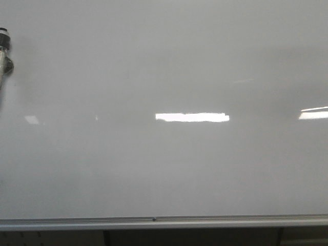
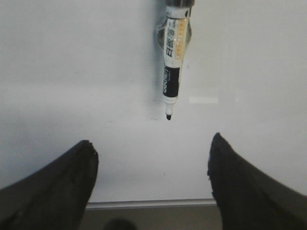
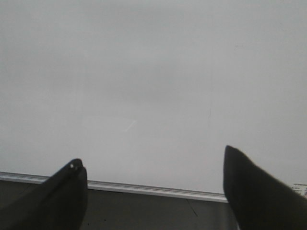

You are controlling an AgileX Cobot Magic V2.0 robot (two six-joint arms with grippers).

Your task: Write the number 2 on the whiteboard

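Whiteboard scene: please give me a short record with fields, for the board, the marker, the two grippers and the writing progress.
board: whiteboard, glossy, silver frame strip along its lower edge
writing: no number 2 visible on it yet
marker: marker seen in the left wrist view, uncapped, tip close to the board; contact cannot be told
left gripper: left gripper open, holds nothing
right gripper: right gripper open, holds nothing, facing the board
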